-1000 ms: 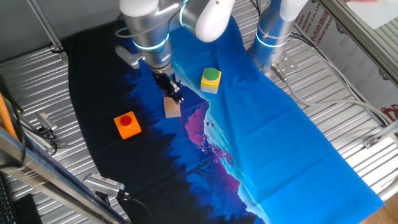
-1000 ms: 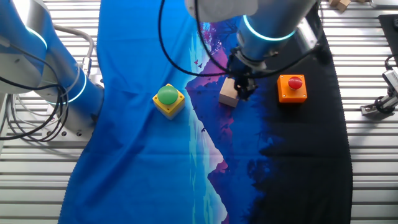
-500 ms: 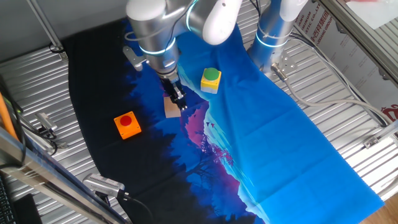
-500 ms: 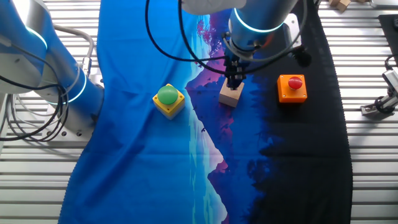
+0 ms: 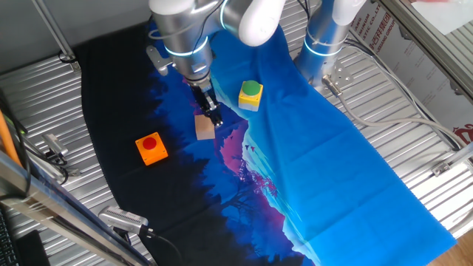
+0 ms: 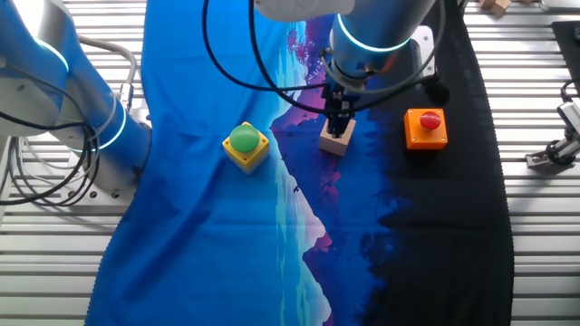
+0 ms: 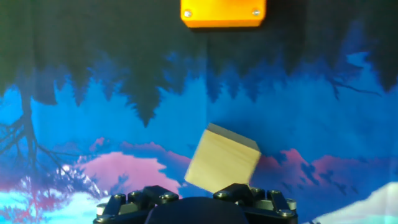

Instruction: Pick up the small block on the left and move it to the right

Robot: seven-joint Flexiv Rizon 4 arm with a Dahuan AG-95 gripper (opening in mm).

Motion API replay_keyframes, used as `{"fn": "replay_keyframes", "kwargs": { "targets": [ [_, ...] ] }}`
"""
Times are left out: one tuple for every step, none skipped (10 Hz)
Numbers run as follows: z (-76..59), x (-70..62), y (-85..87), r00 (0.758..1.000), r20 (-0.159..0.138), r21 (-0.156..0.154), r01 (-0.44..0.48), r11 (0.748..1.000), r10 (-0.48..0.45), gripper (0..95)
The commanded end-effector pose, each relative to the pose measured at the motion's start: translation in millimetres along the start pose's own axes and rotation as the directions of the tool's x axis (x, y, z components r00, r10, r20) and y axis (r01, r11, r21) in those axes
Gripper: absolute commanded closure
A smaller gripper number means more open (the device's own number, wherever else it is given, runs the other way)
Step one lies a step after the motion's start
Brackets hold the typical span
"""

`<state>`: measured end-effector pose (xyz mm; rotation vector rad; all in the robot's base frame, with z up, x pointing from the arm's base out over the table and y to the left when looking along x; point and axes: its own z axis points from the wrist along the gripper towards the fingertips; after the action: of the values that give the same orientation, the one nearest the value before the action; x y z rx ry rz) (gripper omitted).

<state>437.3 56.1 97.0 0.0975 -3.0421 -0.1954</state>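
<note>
The small block (image 5: 205, 129), a plain tan wooden cube, lies on the cloth between the orange block and the yellow block. It also shows in the other fixed view (image 6: 336, 138) and low in the hand view (image 7: 222, 161), turned at an angle. My gripper (image 5: 213, 117) hangs just above the block's far edge, also seen in the other fixed view (image 6: 339, 119). Its fingers look like one narrow dark shape, but they are open. The hand view shows both black fingers at the bottom edge, spread apart. Nothing is held.
The orange block with red button (image 5: 151, 148) stands left of the small block, on the black part of the cloth (image 5: 111, 111). The yellow block with green button (image 5: 250, 95) stands to the right on the blue part. A second arm's base (image 5: 325, 44) stands at the back.
My gripper has shifted slightly over the small block and its wrist has turned, so the fingers look narrower. The small block has not moved.
</note>
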Motion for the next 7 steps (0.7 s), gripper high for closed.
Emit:
{"fn": "replay_keyframes", "kwargs": {
  "targets": [
    [2.1,-0.1,0.0,0.895,-0.011,0.003,0.446,0.895,-0.446,19.0],
    [3.9,2.8,0.5,0.842,0.0,0.002,0.54,0.842,-0.54,19.0],
    [4.8,4.5,0.5,0.821,-0.001,0.002,0.571,0.821,-0.571,19.0],
    [7.5,9.4,0.6,0.699,0.001,0.005,0.715,0.699,-0.715,19.0],
    [8.4,10.9,0.8,0.585,0.005,0.017,0.811,0.585,-0.811,19.0],
    [8.7,11.2,0.9,0.494,0.01,0.026,0.869,0.494,-0.87,19.0],
    [8.8,11.2,0.9,0.37,0.013,0.036,0.928,0.37,-0.929,19.0]
  ]
}}
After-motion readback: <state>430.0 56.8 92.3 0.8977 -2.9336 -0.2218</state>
